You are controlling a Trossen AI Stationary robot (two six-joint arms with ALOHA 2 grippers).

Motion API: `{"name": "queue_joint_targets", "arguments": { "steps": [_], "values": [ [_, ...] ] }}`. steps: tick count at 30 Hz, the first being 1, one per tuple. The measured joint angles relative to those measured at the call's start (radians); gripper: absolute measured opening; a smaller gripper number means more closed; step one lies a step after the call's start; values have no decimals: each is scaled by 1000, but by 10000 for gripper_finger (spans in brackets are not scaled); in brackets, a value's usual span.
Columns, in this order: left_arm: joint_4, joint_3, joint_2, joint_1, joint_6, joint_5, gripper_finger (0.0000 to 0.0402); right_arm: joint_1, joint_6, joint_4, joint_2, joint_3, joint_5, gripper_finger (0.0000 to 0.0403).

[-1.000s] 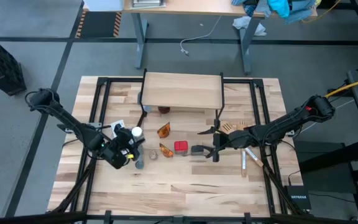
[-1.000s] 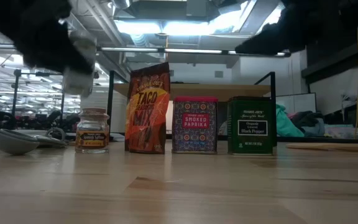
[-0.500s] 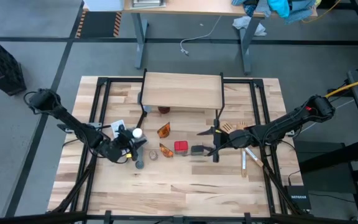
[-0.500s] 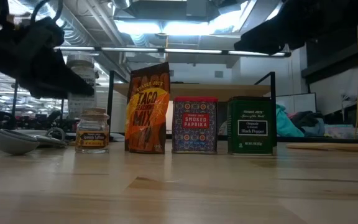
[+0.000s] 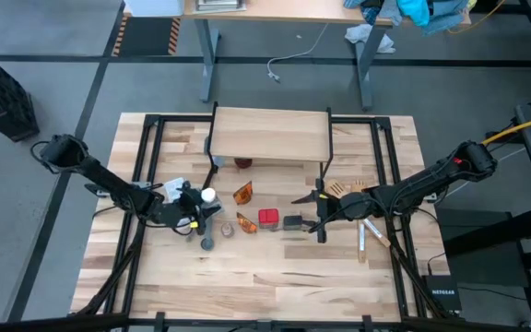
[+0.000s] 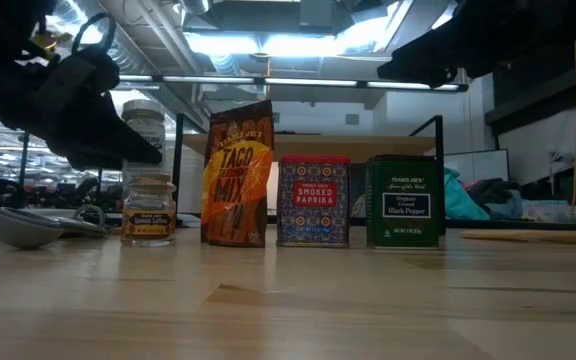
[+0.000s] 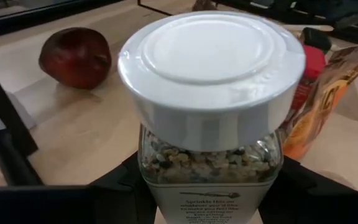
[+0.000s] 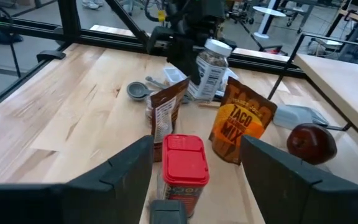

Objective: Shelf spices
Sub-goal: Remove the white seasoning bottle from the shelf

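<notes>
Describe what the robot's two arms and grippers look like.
Both arms are dark, slender and jointed, with black cabling along them. The left gripper is black and blocky. The right gripper has broad, flat, matte black fingers. The right arm shows a small orange-red mark near its elbow.

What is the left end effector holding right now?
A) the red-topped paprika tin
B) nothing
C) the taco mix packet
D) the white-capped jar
D: in the left wrist view the white-capped jar sits clamped in the left end effector, lifted off the table.
</notes>
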Motion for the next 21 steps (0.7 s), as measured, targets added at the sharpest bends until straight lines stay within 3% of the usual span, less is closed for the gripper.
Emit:
{"name": "queue_joint_targets", "arguments": {
  "steps": [11,21],
  "values": [
    [179,0,211,112,154,108,186,0,-3,-9,0,0,-2,246],
    [224,1,254,178,142,195,186,0,-4,-11,0,0,-2,246]
  ]
}}
